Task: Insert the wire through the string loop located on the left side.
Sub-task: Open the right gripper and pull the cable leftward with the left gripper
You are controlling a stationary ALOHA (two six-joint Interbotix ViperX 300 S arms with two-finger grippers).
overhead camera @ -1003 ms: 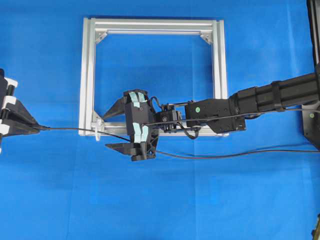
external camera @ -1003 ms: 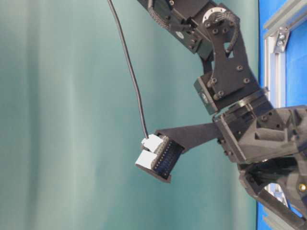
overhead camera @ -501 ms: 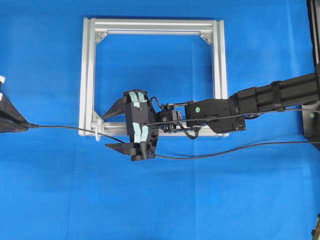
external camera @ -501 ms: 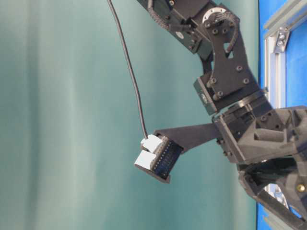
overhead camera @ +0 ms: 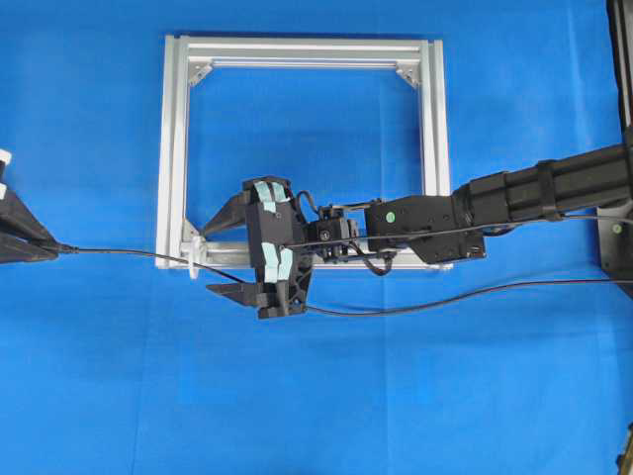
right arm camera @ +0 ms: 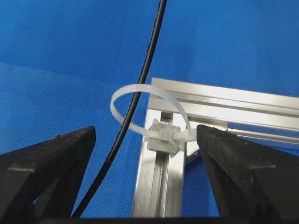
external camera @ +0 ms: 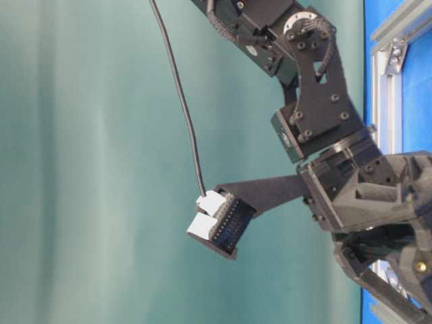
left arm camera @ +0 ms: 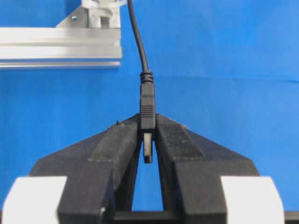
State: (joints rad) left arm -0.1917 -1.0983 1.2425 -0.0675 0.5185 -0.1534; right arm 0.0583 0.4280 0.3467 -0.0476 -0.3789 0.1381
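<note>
The wire (overhead camera: pixel 129 253) is thin and black. It runs from its plug (overhead camera: pixel 65 248) rightward through the string loop (overhead camera: pixel 192 255), passes under my right gripper (overhead camera: pixel 209 259) and trails off to the right edge. At the far left, my left gripper (overhead camera: pixel 38 247) is shut on the plug (left arm camera: pixel 147 108), its jaws pinching the plug body in the left wrist view (left arm camera: pixel 148 133). The right gripper is open, one finger on each side of the frame's lower left corner and nothing gripped between them. The right wrist view shows the wire (right arm camera: pixel 148 56) crossing inside the whitish loop (right arm camera: pixel 162 136).
The square silver aluminium frame (overhead camera: pixel 297 47) lies flat on the blue mat, and its lower left corner carries the loop. My right arm (overhead camera: pixel 534 193) reaches across the frame's lower bar from the right. A black mount (overhead camera: pixel 615 237) stands at the right edge.
My left gripper has drawn the plug further left, pulling more wire through the loop. The slack wire on the right has shifted slightly. The right arm has stayed where it was.
</note>
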